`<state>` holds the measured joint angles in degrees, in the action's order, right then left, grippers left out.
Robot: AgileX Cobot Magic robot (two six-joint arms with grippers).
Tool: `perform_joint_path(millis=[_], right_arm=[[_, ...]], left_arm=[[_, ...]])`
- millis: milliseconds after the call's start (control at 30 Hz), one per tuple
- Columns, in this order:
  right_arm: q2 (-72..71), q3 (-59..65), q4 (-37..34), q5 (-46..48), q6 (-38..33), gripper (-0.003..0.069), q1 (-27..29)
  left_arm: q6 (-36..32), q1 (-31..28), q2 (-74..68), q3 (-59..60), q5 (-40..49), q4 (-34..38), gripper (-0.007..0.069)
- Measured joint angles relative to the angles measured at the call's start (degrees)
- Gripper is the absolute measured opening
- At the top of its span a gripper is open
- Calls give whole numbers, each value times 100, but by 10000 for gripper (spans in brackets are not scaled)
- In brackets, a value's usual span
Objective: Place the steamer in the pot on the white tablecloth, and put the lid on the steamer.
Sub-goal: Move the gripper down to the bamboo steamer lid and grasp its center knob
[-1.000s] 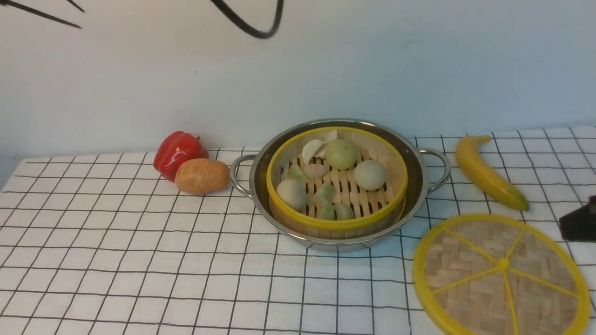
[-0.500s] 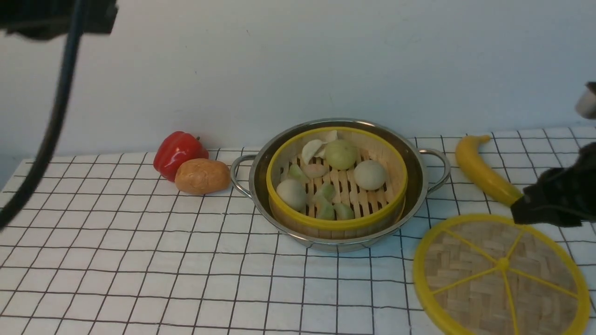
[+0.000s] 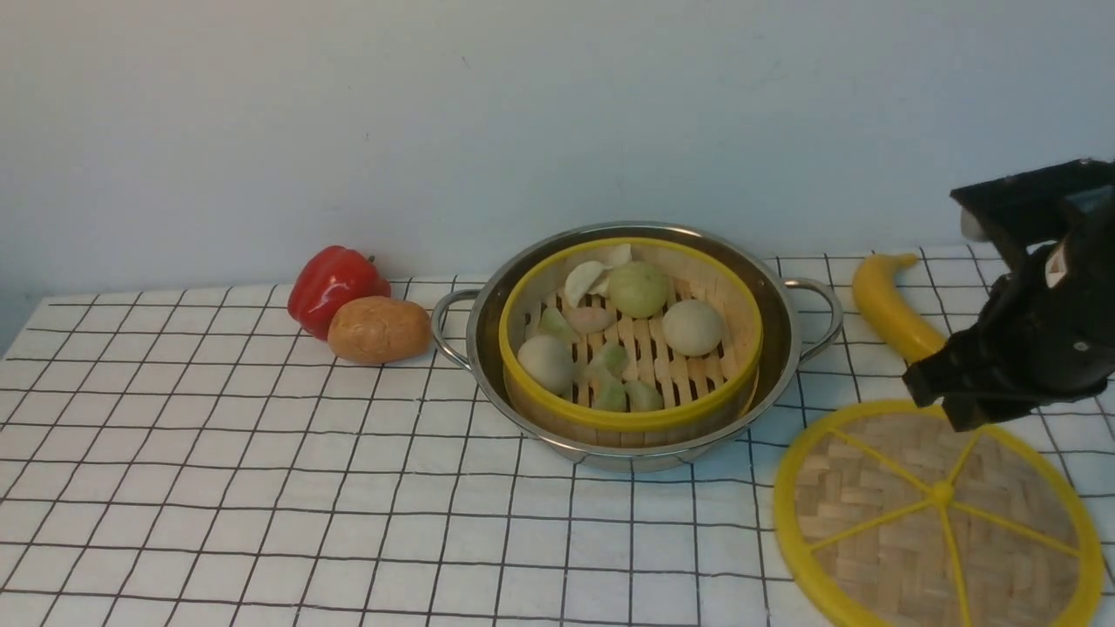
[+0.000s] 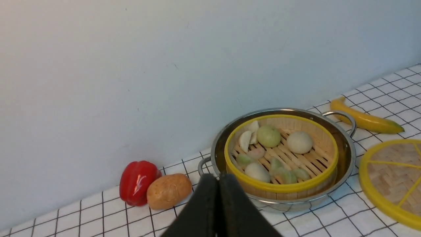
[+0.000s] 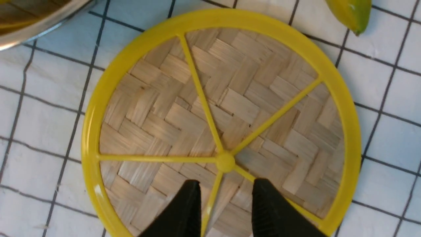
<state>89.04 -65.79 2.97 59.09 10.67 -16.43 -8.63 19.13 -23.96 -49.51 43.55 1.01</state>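
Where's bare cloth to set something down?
Widest free patch: white tablecloth left of the pot, on the robot's side of the red bell pepper and potato. Crowded right: lid, banana, right claw over the lid.

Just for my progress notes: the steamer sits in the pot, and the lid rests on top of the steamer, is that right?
Not quite. The steamer does sit in the pot, but the lid lies flat on the white tablecloth beside the pot, as the front view shows.
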Motion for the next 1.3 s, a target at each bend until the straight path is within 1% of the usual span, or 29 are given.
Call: perform_joint_path(millis=[167, 233, 367, 633, 1300], right_arm=[[260, 0, 1, -81, 0, 243, 0], [409, 0, -1, -99, 0, 243, 0], [679, 0, -6, -105, 0, 243, 0], [1117, 0, -6, -126, 0, 243, 0], [1218, 0, -6, -223, 0, 243, 0]], left_arm=[[0, 0, 220, 396, -16, 43, -22], [0, 0, 226, 470, -1, 163, -22], [0, 0, 226, 472, 4, 290, -22], [0, 0, 226, 472, 4, 306, -22], [0, 0, 226, 472, 4, 310, -22]])
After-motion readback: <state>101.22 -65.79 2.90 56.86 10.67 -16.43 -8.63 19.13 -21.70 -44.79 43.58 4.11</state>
